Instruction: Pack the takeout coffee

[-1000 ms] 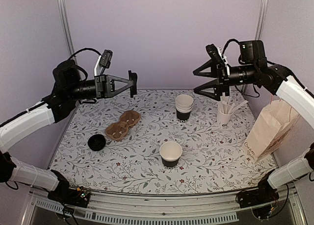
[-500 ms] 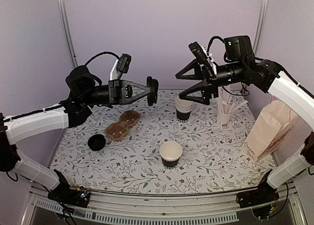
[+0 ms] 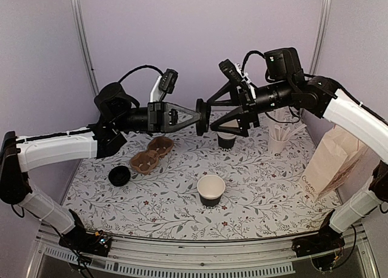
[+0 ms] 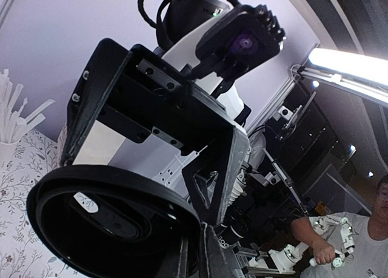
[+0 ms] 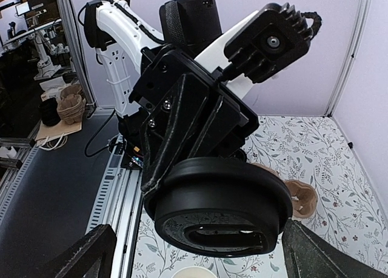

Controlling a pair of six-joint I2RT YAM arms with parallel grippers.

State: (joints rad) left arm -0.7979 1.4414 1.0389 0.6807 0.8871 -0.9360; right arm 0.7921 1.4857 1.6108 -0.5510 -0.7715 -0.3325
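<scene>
- The takeout cup [image 3: 211, 189] stands upright and uncovered at the middle front of the table, with nothing touching it.
- Its black lid [image 3: 204, 124] is in the air above the far half of the table. The left gripper [image 3: 195, 116] holds it edge-on, jaws narrow on the rim.
- The right gripper [image 3: 213, 115] faces the lid with its jaws spread wide and the lid at their mouth. I cannot tell whether either fingertip touches it.
- The step in hand looks like a mid-air hand-over of the lid from left to right, ahead of capping the cup.
- The next move calls for the right jaws to close squarely on the rim before the left lets go. A skewed bite could tip the lid or drop it.
- A second black lid [image 3: 119, 175] lies at the left, with a brown pulp cup carrier [image 3: 151, 154] just beyond it.
- A stack of nested cups [image 3: 227, 142] stands below the right gripper, and a white cup of stirrers [image 3: 277, 143] is to its right.
- A paper bag [image 3: 333, 160] stands at the right edge.
- The table [image 3: 267, 196] has a white cover printed with grey sprigs.
- The walls are pale lilac with metal posts at the corners. The left wrist view shows a strip light and a person in a grey shirt beyond the table.
</scene>
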